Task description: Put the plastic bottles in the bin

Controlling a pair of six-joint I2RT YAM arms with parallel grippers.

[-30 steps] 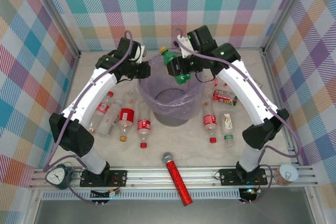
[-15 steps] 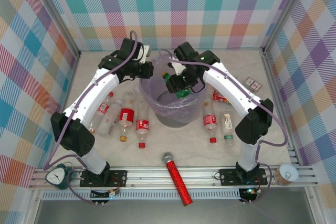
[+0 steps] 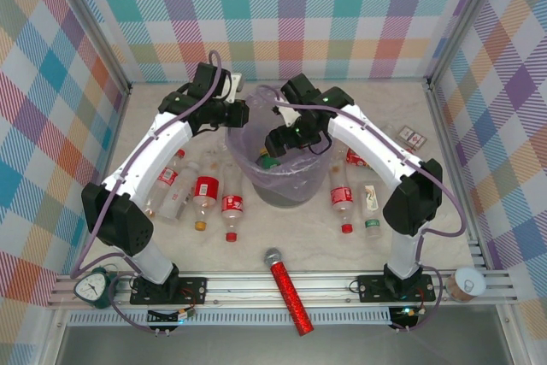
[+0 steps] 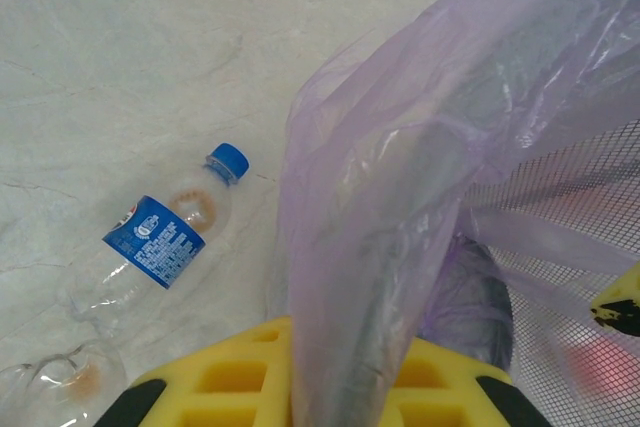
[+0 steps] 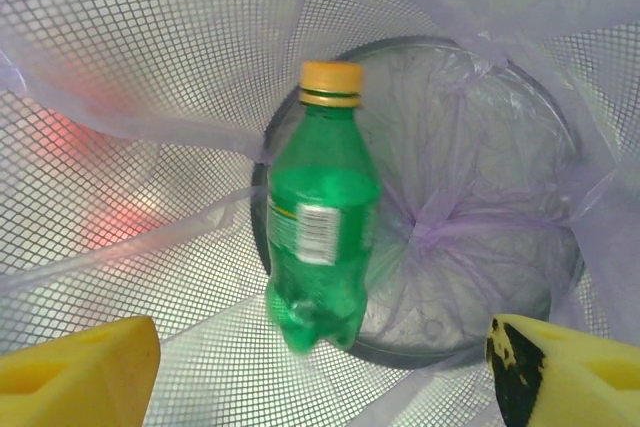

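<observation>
The green bottle [image 5: 320, 217] is inside the bin [image 3: 279, 197], straight below the right fingers [image 3: 286, 137]. These stand wide apart and touch nothing. The bottle's long axis runs away from them, yellow cap toward the far wall, and I cannot tell whether it is falling or already lying on the bottom. The left fingers [image 3: 237, 114] are at the bin's left rim, clamped together on a fold of the lavender bag [image 4: 380, 197], which holds the mouth open. So the right arm looks like the free one for the next pick. Its nearest target is probably the red-labelled bottle [image 3: 342, 197], which lies on the surface just right of the bin, long axis running near to far with the cap toward the arm bases. The fingers would have to come out over the rim, swing right and down, and close across that axis. A blue-labelled bottle [image 4: 165, 242] lies on the surface near the bin on the left arm's side, cap pointing toward the bag.
</observation>
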